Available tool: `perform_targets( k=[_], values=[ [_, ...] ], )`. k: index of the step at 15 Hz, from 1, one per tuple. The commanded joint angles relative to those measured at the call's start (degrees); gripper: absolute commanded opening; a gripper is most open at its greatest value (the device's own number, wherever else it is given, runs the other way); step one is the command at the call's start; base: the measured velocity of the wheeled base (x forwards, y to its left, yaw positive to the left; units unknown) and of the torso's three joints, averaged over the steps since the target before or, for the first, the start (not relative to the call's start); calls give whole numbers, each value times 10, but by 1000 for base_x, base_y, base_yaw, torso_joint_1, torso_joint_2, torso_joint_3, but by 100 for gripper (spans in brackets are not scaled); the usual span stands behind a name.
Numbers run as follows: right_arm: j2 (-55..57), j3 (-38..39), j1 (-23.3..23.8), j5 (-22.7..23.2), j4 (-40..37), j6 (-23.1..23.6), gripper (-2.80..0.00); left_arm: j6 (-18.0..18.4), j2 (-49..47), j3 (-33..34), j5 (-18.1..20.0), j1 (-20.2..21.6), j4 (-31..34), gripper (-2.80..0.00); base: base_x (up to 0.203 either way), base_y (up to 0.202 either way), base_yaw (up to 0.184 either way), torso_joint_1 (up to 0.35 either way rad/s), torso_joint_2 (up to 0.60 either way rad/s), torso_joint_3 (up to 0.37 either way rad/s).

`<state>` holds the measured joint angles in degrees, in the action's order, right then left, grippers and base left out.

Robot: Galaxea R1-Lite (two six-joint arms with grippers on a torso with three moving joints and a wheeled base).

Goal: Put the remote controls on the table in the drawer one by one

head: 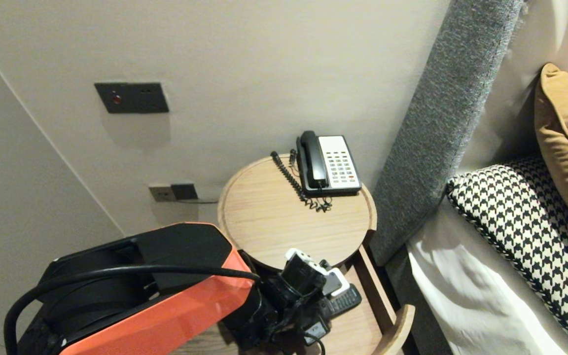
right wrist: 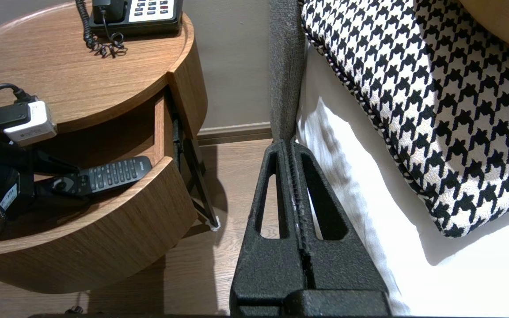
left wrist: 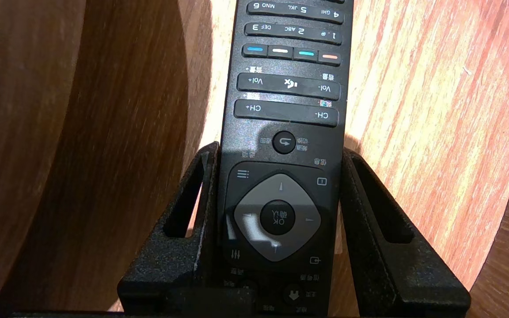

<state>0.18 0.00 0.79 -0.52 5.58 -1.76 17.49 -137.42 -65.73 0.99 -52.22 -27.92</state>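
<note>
The remote control is sitting button-side up inside the open drawer of the round wooden bench, its number-key end pointing toward the drawer's right side; whether it is resting on the drawer floor or is lifted slightly off it cannot be told. The left claw is gripping it across its width, one black finger pressing each long edge at the level of the navigation pad, so that the jaws are standing partly apart with the remote between them. The left arm, with its orange shell and black cable, is reaching in from the bench's near left. On the bench top above the drawer, a black and white telephone is standing near the far edge, its coiled cord trailing just beside it. The right claw is hanging idle with its fingers pressed together, over the wood floor between the bench and the bed's white sheet. A houndstooth pillow is lying on that sheet, near the grey headboard.
</note>
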Motion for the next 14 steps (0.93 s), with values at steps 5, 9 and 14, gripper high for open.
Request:
perform_targets(
  k=[5, 9, 14],
  values=[
    [0, 23, 0, 0, 0, 0, -280, 4, -3, 0, 0, 4, -2, -280, 0, 0, 0, 0, 0, 0],
    [1, 23, 0, 0, 0, 0, -280, 0, -1, -2, -1, 3, -7, 0, 0, 0, 0, 0, 0, 0],
    [0, 23, 0, 0, 0, 0, -280, -13, 17, 4, -3, 1, -10, 0, 0, 0, 0, 0, 0, 0]
  ],
)
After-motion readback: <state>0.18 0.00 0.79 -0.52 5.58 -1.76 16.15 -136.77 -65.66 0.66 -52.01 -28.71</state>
